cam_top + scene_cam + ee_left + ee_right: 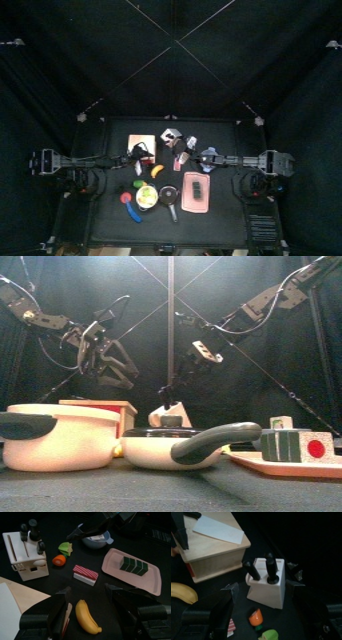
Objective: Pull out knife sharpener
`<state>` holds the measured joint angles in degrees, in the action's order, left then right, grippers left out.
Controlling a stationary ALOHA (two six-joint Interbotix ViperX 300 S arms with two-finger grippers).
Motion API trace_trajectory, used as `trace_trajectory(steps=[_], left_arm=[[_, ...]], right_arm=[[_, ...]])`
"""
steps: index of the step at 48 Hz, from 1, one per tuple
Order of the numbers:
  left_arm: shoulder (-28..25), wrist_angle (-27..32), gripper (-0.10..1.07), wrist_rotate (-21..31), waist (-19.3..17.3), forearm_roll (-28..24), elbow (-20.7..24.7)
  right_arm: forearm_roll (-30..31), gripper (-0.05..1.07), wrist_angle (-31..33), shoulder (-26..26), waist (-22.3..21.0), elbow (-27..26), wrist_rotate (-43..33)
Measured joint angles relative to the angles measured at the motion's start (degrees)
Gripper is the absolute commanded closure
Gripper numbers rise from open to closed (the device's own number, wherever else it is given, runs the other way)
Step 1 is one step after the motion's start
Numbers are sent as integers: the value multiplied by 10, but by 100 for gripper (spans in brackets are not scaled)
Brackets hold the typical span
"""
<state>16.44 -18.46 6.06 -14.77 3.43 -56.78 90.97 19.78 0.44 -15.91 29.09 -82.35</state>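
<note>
Grippers both gape wide, empty: left gripper (90, 614) over a yellow banana (85, 617), right gripper (264, 594) centre frame, at the white knife block (268, 587) with dark handles.

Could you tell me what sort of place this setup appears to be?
Probably a robot test pen staged as a toy kitchen: black curtains enclose a small black table holding a cream lidded pot, a white knife block with dark handles and a yellow banana.
</note>
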Motion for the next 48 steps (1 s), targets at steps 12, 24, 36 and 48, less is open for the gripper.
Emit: trace_trajectory(steps=[12, 24, 36, 48], left_arm=[[2, -1, 6, -1, 0, -18, -11], [5, -9, 6, 2, 2, -19, -41], [10, -11, 6, 1, 3, -19, -48], [10, -11, 6, 2, 3, -19, -49]], right_arm=[[0, 0, -5, 38, -24, -32, 1], [-1, 0, -5, 58, -46, -54, 1], [-7, 0, -8, 58, -50, -60, 1], [-10, 1, -8, 58, -50, -59, 3]])
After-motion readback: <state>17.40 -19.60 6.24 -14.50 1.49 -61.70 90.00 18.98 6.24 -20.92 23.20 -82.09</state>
